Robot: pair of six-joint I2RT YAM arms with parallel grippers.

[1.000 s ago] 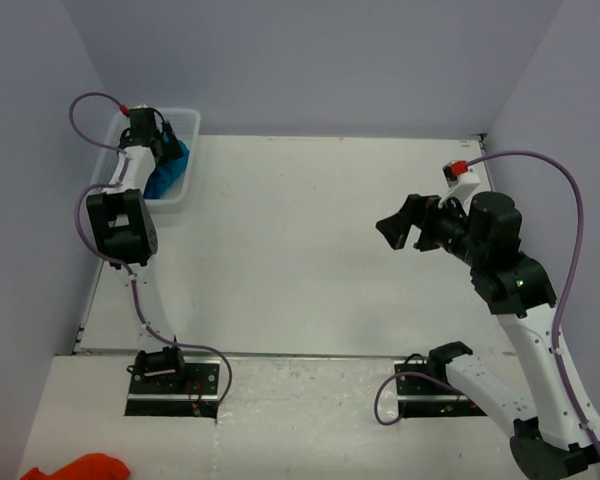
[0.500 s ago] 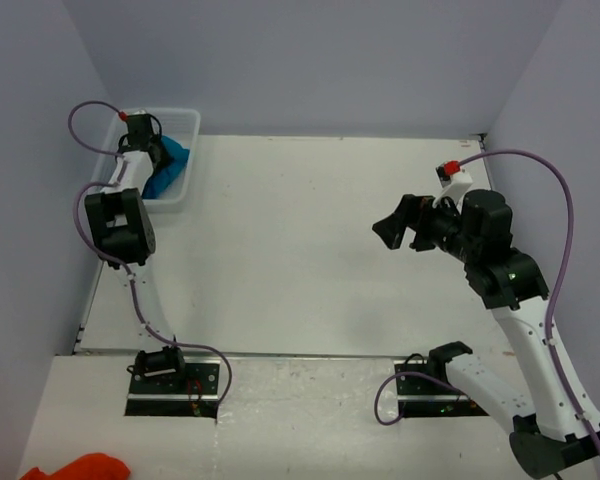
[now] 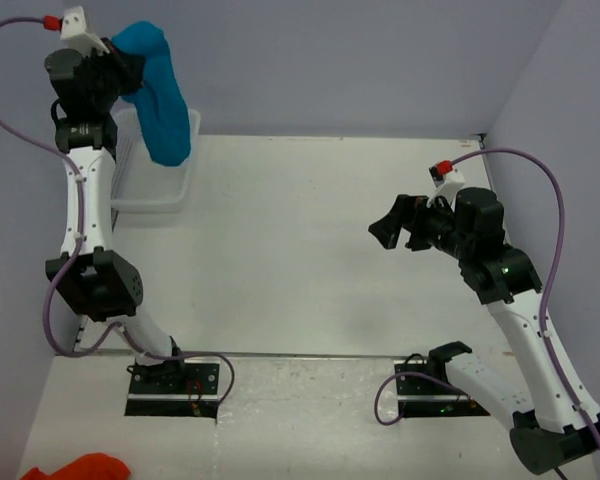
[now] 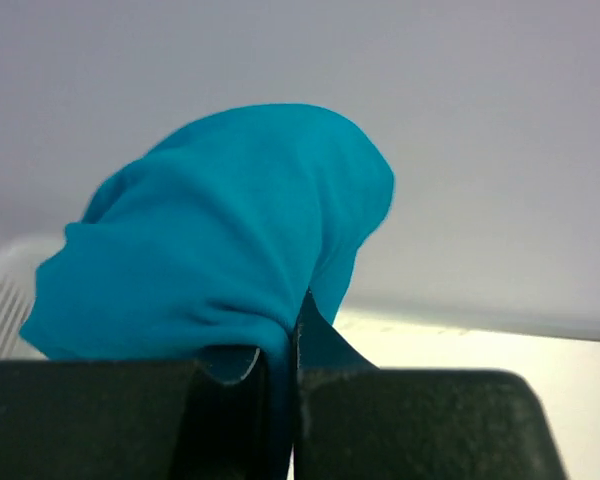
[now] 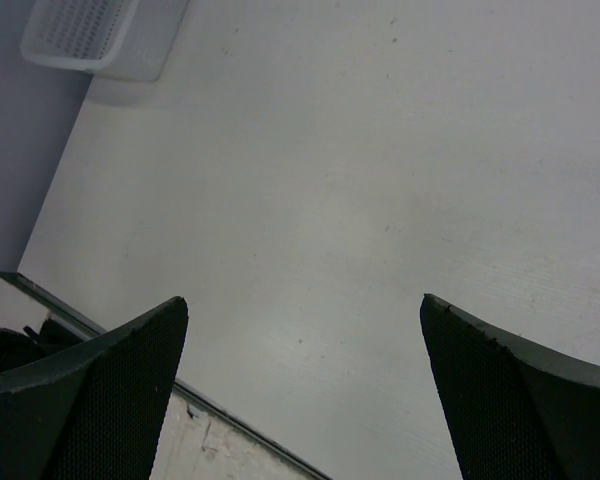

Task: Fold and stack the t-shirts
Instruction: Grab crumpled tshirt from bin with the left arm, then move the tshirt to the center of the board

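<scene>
While the left gripper (image 3: 118, 62) hangs high over the far left corner, its jaws are pressed together on a bunch of the t-shirt (image 3: 162, 100). The t-shirt droops from it in the air above the white basket (image 3: 165, 195). Over the right part of the table (image 3: 280, 260), the right gripper (image 3: 393, 225) hovers with its fingers wide apart, holding nothing.

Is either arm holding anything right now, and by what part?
The left end effector pinches a bunched fold of the teal-blue fabric t-shirt; the right end effector is empty.
</scene>
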